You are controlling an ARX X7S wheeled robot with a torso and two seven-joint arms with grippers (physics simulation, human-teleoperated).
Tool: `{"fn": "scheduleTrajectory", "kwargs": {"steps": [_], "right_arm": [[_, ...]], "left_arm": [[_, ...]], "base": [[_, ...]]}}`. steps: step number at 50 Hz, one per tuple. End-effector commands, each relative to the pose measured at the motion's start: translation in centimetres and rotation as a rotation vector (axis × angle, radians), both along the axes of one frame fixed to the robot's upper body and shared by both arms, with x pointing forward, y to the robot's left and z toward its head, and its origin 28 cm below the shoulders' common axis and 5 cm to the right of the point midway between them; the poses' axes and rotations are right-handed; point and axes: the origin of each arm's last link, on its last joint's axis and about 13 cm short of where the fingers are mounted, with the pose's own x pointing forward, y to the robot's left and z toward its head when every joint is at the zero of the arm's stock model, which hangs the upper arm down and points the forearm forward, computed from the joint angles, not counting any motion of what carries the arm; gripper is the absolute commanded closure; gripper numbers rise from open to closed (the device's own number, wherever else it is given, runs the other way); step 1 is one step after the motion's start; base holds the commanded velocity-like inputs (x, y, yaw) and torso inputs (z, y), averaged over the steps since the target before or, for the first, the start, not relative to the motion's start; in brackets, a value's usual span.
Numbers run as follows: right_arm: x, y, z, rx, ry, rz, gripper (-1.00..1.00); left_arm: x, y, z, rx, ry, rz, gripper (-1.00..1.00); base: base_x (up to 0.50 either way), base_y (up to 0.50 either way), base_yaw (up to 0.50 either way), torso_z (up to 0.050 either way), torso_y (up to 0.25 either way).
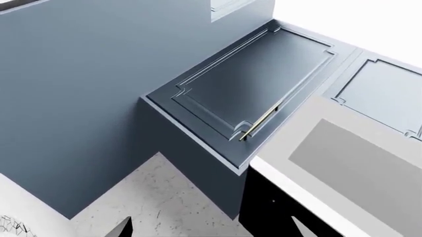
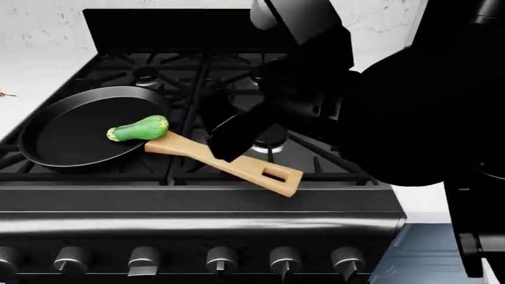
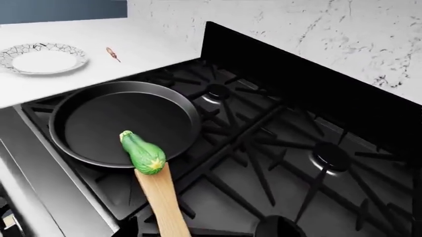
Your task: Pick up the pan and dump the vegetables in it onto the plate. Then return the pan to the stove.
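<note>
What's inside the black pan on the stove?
Just one green zucchini, lying at the pan's edge where the wooden handle begins. The rest of the pan's floor is bare. Nothing covers the inside in the right wrist view.

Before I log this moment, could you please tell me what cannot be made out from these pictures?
- Right end effector: in the head view a dark shape over the pan handle; open or shut is unclear. The right wrist view shows only its fingertips.
- Left end effector: only its fingertips show, at the bottom edge of the left wrist view.
- Plate: seen only in the wrist views, cut off at the edge.
- Small red item beside it: too small to identify.
- Zucchini: whether it touches the handle is unclear.
</note>
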Motion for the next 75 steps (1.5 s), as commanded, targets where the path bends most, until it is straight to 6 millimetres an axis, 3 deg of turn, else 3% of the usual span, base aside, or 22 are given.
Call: {"fn": "scheduleTrajectory", "kwargs": {"steps": [1, 31, 47, 75], "right_arm": [[0.4, 0.4, -0.4, -0.098, 0.106, 0.031, -1.0], [5.1, 2.6, -6.7, -0.093, 0.206, 0.038, -1.0], [5.7, 3.4, -9.3, -0.141, 0.268, 0.053, -1.0], [7.3, 4.8, -11.7, -0.187, 0.307, 0.04, -1.0]], "left_arm": [[0.0, 0.0, 0.0, -0.001, 0.001, 0.001, -1.0], [0.2, -0.1, 0.0, 0.003, 0.008, -0.003, -1.0], [0.1, 0.0, 0.0, 0.0, 0.002, 0.0, -1.0], [0.0, 0.1, 0.0, -0.002, 0.001, 0.003, -1.0]], "base": [[0.0, 0.0, 0.0, 0.0, 0.0], [0.0, 0.0, 0.0, 0.0, 0.0], [0.0, 0.0, 0.0, 0.0, 0.0], [0.0, 0.0, 0.0, 0.0, 0.0]]}}
